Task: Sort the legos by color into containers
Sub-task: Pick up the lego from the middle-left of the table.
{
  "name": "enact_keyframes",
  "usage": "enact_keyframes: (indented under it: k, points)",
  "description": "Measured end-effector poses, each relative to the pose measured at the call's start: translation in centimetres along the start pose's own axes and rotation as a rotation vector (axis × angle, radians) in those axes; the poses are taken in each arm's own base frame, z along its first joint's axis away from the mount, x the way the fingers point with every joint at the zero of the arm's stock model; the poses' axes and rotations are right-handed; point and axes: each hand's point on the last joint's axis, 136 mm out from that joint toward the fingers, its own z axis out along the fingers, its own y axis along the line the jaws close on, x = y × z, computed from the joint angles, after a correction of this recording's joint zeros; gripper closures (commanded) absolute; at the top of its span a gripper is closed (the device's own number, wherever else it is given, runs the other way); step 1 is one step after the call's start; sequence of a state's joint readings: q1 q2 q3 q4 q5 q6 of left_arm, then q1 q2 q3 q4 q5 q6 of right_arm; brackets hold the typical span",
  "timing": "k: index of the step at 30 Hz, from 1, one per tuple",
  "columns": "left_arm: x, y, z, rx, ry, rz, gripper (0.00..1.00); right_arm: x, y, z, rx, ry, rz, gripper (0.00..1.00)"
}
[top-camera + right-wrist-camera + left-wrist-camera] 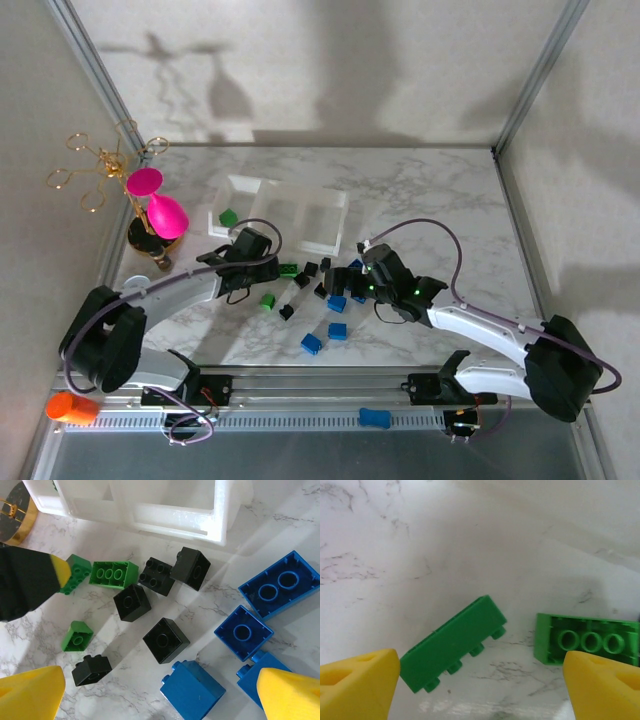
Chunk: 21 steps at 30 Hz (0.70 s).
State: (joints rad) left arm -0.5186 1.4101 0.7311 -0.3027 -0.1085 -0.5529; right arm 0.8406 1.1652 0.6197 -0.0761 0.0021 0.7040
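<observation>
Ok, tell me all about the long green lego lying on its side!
The long green lego is a shiny plastic oblong brick, tipped on its side on the marble table, slanted, four studs in a row facing sideways. It lies loose below the open left pincer, apart from the upside-down green brick.

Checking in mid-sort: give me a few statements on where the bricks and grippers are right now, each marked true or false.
1. A green brick lies in the left compartment of the tray. True.
2. The left gripper is shut on a brick. False: its jaws stand open, and the oblong green brick and the upturned green brick lie loose on the table.
3. The black bricks are in the tray. False: they lie on the table outside it.
4. The right gripper is open over black bricks and blue bricks. True.
</observation>
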Motion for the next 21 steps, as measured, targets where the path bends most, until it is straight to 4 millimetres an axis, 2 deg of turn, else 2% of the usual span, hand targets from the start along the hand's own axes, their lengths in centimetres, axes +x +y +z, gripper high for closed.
enact_keyframes:
  k: [5, 9, 14, 21]
  points:
    - [0.5, -0.1, 1.1, 0.005, 0.031, 0.023, 0.16, -0.2, 0.2, -0.4, -0.005, -0.012, -0.001, 0.01]
    - [1.0, -0.4, 1.2, 0.023, 0.056, 0.032, 0.22, 0.0, 0.0, -0.3, -0.001, -0.006, 0.004, 0.01]
    - [1.1, -0.5, 1.2, 0.025, 0.057, 0.033, 0.41, 0.1, -0.1, -0.2, 0.003, -0.002, 0.006, 0.01]
    - [1.2, -0.4, 1.3, 0.021, 0.058, 0.034, 0.58, 0.5, -0.5, 0.3, 0.017, 0.015, 0.007, 0.01]
